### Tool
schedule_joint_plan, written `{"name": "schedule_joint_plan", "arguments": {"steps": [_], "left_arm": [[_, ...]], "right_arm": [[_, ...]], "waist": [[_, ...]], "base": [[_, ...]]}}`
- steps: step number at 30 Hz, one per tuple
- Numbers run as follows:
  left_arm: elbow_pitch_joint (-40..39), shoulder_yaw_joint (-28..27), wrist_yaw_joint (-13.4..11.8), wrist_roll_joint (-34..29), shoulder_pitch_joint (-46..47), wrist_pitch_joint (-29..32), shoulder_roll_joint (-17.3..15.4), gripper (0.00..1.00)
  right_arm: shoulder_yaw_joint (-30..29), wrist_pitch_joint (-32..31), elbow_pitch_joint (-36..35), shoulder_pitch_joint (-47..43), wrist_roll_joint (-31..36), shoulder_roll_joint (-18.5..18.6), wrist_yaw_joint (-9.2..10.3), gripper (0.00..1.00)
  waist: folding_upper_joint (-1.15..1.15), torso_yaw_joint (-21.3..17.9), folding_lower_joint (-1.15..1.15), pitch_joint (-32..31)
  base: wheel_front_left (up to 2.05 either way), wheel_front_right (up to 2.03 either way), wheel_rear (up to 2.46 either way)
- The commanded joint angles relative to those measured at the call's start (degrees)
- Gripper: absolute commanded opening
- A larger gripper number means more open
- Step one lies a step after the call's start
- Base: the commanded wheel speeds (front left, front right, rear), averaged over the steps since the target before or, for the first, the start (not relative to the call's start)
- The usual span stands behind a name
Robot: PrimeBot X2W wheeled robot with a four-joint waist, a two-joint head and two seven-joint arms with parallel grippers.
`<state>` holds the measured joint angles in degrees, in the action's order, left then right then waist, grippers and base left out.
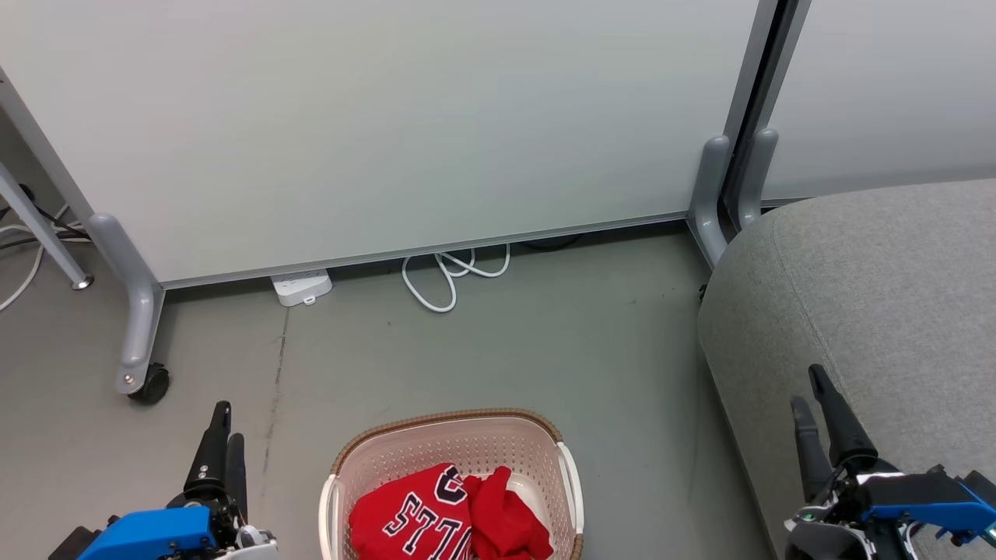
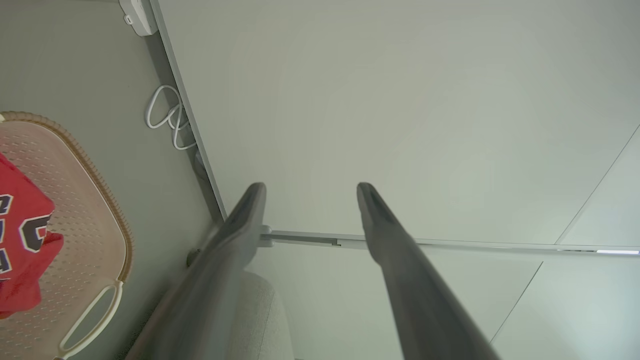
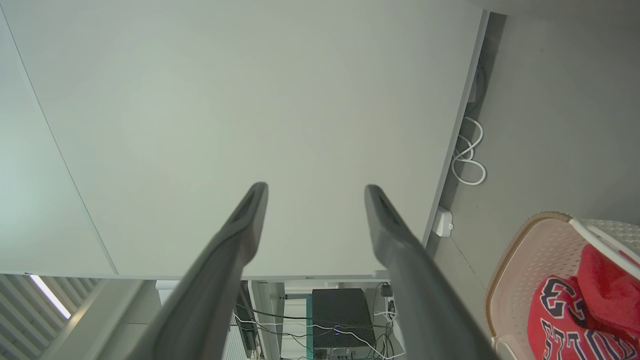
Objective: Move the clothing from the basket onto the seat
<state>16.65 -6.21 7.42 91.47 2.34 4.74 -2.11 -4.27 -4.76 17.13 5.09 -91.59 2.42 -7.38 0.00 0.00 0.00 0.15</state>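
The cream perforated basket (image 1: pixel 455 420) with its brown rim stands on the floor at the bottom centre. Inside lie the red jersey with block lettering (image 1: pixel 412 517) and, to its right, the plainer red garment (image 1: pixel 506 517). The light-grey seat (image 1: pixel 871 295) takes up the right side. My left gripper (image 1: pixel 228 424) hovers left of the basket, open and holding nothing. My right gripper (image 1: pixel 807 386) is open over the seat's front edge. The left wrist view has its fingers apart (image 2: pixel 311 186), with the basket (image 2: pixel 100 200) and jersey (image 2: pixel 20 225) at left. The right wrist view has the basket (image 3: pixel 530 250) at lower right.
White partition panels on grey castor feet (image 1: pixel 140 311) close off the back. A white power strip (image 1: pixel 302 286) and a looped white cable (image 1: pixel 451 276) lie on the grey floor at the panel's foot. A black box with wires (image 3: pixel 340 315) sits beyond the panel.
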Motion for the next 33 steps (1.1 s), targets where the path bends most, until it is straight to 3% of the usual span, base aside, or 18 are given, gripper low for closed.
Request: {"name": "schedule_joint_plan", "arguments": {"steps": [1,14,33], "left_arm": [[-1.3,0.3,-0.2,-1.3,1.2,-0.7,-0.4,1.0],[-3.1,1.9,-2.3,-18.9,0.7,-4.1,-0.5,1.0],[-3.8,4.9,-3.2,-39.5,0.4,-8.1,-1.3,1.0]], "right_arm": [[0.8,0.7,-0.7,1.6,1.0,0.2,-0.02,1.0],[2.9,4.1,1.3,3.5,17.2,0.3,-0.04,1.0],[5.9,8.1,3.1,5.1,35.3,0.4,-0.07,1.0]], "waist": [[0.0,0.0,0.0,0.0],[0.0,0.1,0.0,0.2],[0.0,0.4,0.0,0.2]], "base": [[0.0,0.0,0.0],[0.0,0.0,0.0],[0.0,0.0,0.0]]}}
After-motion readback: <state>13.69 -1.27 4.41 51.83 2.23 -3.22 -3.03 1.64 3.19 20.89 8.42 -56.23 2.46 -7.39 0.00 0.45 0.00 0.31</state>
